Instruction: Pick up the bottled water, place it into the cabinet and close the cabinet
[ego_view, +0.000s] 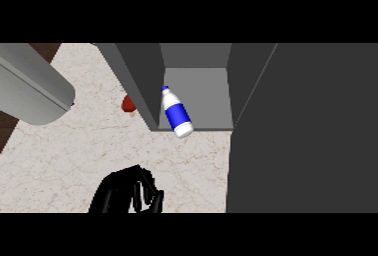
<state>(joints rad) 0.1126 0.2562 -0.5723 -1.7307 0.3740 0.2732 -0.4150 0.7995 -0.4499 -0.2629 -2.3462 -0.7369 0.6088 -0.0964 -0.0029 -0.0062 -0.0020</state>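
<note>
The bottled water (176, 113) lies at the near edge of the open cabinet (196, 95), its base overhanging the shelf lip toward the counter (81, 150); its long axis runs far to near, blue cap pointing far and slightly left. It is judged light, rigid and smooth-sided, so liable to slip or roll; the best hold is around the blue-labelled mid-body. The left hand (127, 194), at the near edge, has curled fingers and holds nothing; the right hand is out of view.
</note>
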